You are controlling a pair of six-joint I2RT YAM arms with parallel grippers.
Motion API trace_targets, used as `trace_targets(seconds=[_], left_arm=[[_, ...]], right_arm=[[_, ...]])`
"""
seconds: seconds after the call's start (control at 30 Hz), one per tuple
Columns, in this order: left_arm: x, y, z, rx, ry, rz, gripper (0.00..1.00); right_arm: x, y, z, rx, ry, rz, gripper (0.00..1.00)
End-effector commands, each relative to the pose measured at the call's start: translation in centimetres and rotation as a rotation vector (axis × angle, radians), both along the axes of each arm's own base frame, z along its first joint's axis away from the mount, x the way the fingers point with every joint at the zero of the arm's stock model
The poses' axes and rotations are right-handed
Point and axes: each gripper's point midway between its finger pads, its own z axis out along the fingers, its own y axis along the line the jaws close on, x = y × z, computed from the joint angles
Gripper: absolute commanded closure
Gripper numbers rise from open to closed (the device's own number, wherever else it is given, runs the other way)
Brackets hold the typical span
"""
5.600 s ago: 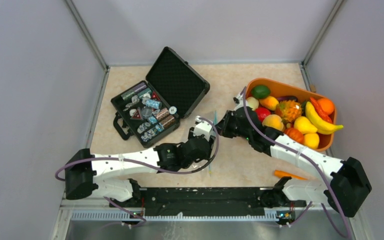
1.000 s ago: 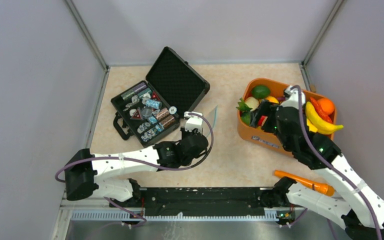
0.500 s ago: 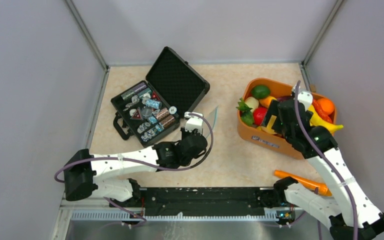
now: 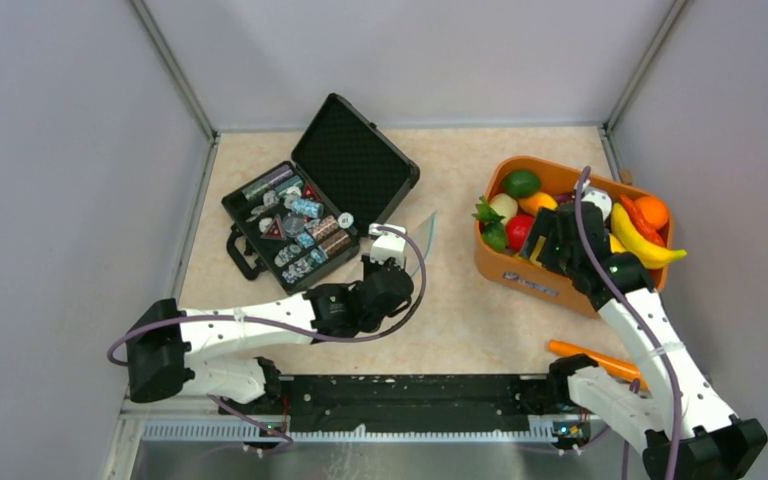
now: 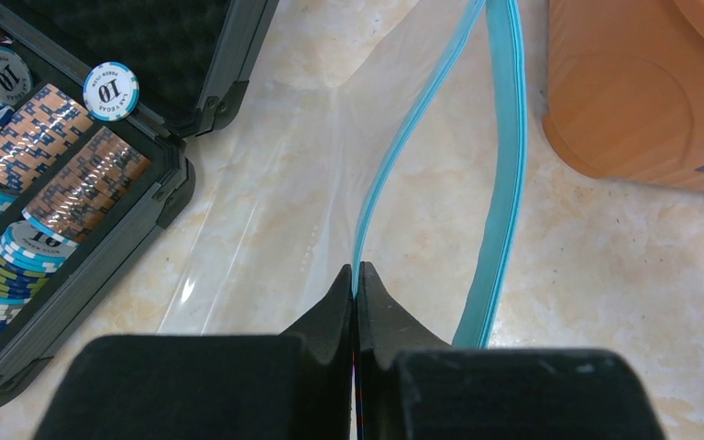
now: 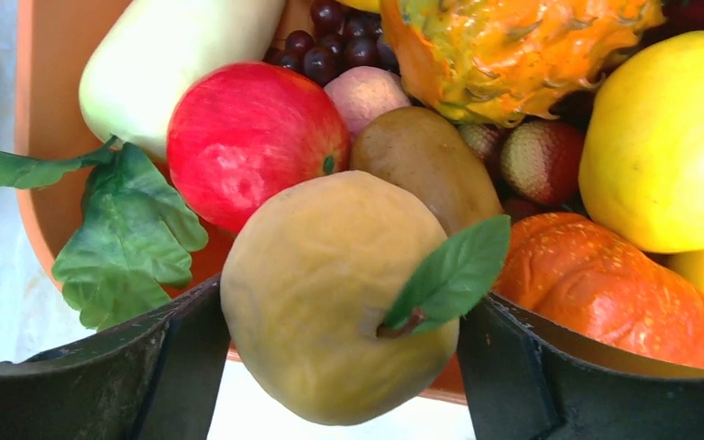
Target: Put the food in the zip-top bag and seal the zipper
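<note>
My left gripper [image 5: 356, 270] is shut on one teal lip of the zipper [image 5: 504, 183]. The clear zip-top bag [image 5: 284, 211] is held up by that lip with its mouth spread open; from above it shows beside the left gripper [image 4: 390, 255]. My right gripper [image 6: 339, 357] is closing on a yellow-tan fruit [image 6: 330, 293] with a green leaf, at the near rim of the orange basket [image 6: 37, 137]. Both jaws are at its sides. More food fills the basket: a red apple [image 6: 252, 137], an orange pumpkin [image 6: 605, 284], a banana [image 4: 640, 245].
An open black case [image 4: 320, 190] of poker chips lies at the back left, close to the bag. An orange carrot [image 4: 600, 358] rests on the table by the right arm's base. The orange basket [image 4: 520, 275] stands at the right, beside the bag's mouth.
The right gripper has moved across to the basket and now has the yellow-tan fruit between its jaws. The left gripper has moved a little back and shut on the bag's lip.
</note>
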Motion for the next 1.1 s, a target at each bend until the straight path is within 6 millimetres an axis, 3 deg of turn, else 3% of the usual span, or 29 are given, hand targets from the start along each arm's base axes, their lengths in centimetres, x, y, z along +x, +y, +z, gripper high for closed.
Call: trace_targets(seconds=[0.0, 0.1, 0.27, 0.37, 0.47, 0.63, 0.9, 1.07], left_arm=[[0.1, -0.2, 1.0, -0.041, -0.021, -0.006, 1.0], [0.1, -0.1, 0.9, -0.042, -0.019, -0.006, 1.0], [0.0, -0.1, 1.0, -0.042, -0.021, -0.008, 1.0], [0.0, -0.1, 1.1, -0.046, -0.023, -0.01, 1.0], [0.1, -0.1, 1.2, -0.049, -0.024, -0.009, 1.0], [0.0, -0.3, 1.4, -0.055, -0.025, -0.016, 1.0], [-0.3, -1.2, 2.3, -0.1, -0.019, -0.062, 1.0], [-0.5, -2.0, 3.1, -0.128, -0.016, -0.088, 1.0]], right_arm=[[1.4, 0.7, 1.1, 0.039, -0.069, 0.028, 0.24], [1.3, 0.9, 1.9, 0.053, -0.104, 0.039, 0.36], [1.1, 0.9, 4.5, 0.08, -0.199, 0.05, 0.45], [0.9, 1.9, 6.6, 0.131, -0.281, 0.105, 0.5], [0.4, 4.6, 8.6, 0.241, -0.364, 0.224, 0.54], [-0.6, 11.7, 11.0, 0.516, -0.443, 0.56, 0.72], [-1.2, 18.5, 10.2, 0.511, -0.415, 0.762, 0.74], [-0.9, 22.3, 8.4, 0.512, -0.382, 0.808, 0.75]])
